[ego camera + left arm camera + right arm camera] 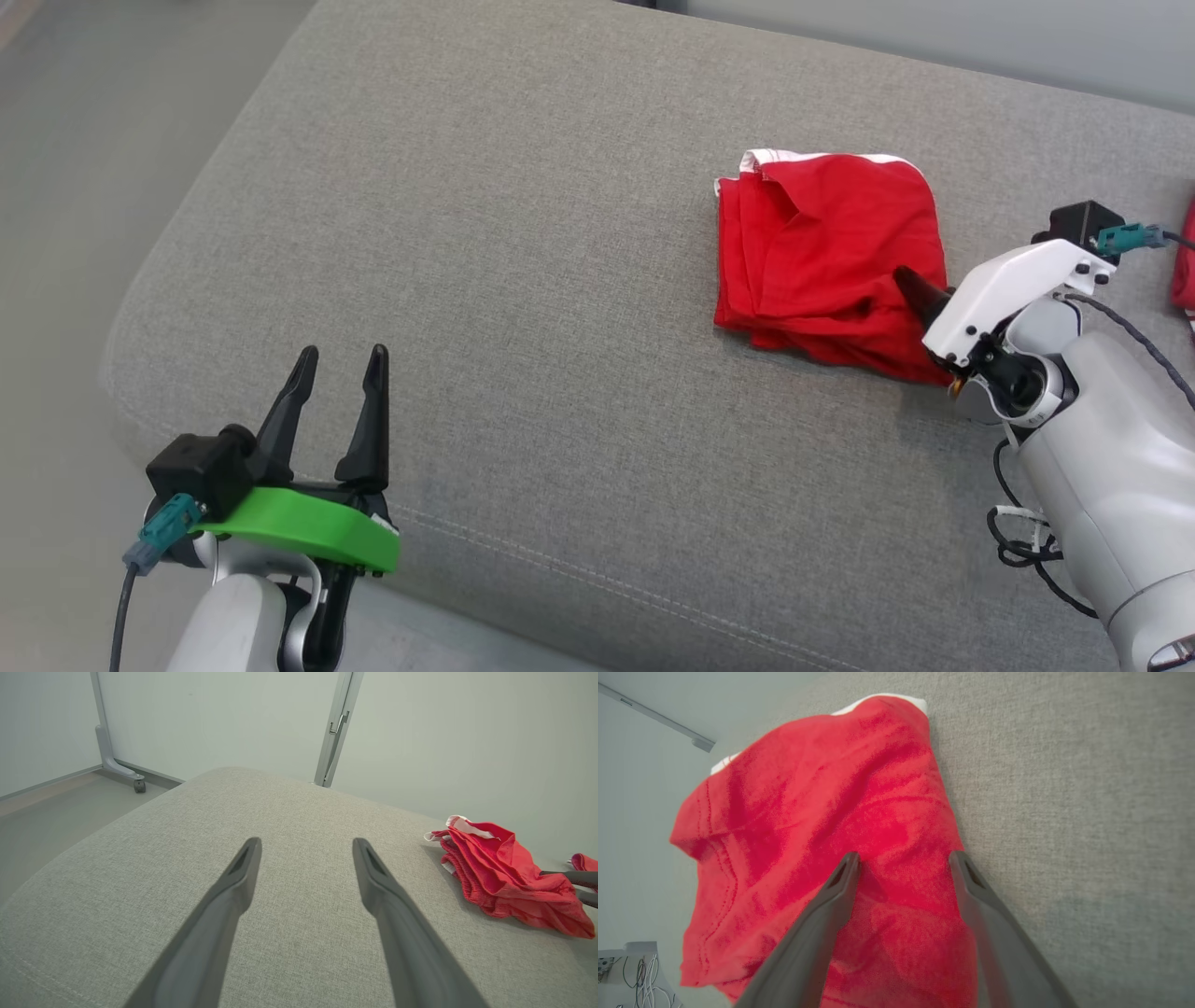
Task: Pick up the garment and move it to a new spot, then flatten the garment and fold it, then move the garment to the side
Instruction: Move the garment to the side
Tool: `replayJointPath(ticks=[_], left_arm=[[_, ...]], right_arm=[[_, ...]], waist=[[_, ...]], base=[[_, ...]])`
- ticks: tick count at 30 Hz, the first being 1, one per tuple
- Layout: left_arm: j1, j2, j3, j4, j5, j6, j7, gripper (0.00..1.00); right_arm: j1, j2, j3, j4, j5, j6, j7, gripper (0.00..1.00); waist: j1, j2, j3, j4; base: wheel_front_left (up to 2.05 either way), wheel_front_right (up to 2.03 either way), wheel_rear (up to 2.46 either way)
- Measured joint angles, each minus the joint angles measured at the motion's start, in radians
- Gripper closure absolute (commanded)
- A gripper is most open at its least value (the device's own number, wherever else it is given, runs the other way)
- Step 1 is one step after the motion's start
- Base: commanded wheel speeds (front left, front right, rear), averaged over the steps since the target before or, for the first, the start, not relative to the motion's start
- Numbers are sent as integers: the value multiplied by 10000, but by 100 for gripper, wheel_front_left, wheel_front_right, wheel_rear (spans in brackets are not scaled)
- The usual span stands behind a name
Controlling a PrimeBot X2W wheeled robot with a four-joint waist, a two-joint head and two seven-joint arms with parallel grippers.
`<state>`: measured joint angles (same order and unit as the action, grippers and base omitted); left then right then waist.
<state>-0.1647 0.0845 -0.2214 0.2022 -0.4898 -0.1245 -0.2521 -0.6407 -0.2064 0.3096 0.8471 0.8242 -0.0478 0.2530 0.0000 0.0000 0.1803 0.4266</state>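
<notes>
Jaws wide apart on both sides, gripping nothing. Right gripper (904, 856) low over near right corner of red garment (826, 252), fingers straddling a fold, probably to pinch it. Garment lying loosely folded on right part of grey cushion (513, 280). Left gripper (343, 353) well apart, idle.

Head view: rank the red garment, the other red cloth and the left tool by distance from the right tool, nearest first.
From the right tool:
1. red garment: right at its open fingers, to its left.
2. other red cloth: at the view's right edge, to its right.
3. left tool: far across the cushion, lower left.
</notes>
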Motion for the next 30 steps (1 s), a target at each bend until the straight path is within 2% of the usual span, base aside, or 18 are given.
replayJointPath(ticks=[1, 5, 12, 13, 15, 16, 20, 30], left_arm=[[0, -2, 6, 0, 0, 0, 0, 0], [0, -4, 10, 4, 0, 0, 0, 0], [-2, -6, 29, 13, 0, 0, 0, 0], [-3, -6, 29, 13, 0, 0, 0, 0], [-5, -6, 29, 13, 0, 0, 0, 0], [-7, -6, 31, 13, 0, 0, 0, 0], [-14, -6, 50, 15, 0, 0, 0, 0], [-21, 15, 257, 25, 0, 0, 0, 0]], right_arm=[[-34, 44, -56, 184, 102, -132, 128, 0], [-106, 31, -94, 652, 205, -234, 479, 0], [-449, 136, -282, 1066, 424, -255, 663, 0], [-482, 199, -372, 1089, 533, -242, 663, 16], [-503, 299, -502, 1133, 738, -232, 663, 100], [-511, 370, -504, 1170, 767, -228, 663, 100], [-554, 499, -493, 1208, 777, 138, 535, 100], [-1052, 408, -69, 1039, 209, 1039, -746, 100]], waist=[[0, 0, 13, 21], [0, 0, 29, 65], [0, 0, 59, 93], [0, 0, 66, 94], [0, 0, 80, 95], [0, 0, 86, 95], [0, 0, 105, 82], [0, 0, -44, -191]], base=[[0, 0, 0], [0, 0, 0], [0, 0, 0], [0, 0, 0], [0, 0, 0], [0, 0, 0], [0, 0, 0], [0, 0, 0]])
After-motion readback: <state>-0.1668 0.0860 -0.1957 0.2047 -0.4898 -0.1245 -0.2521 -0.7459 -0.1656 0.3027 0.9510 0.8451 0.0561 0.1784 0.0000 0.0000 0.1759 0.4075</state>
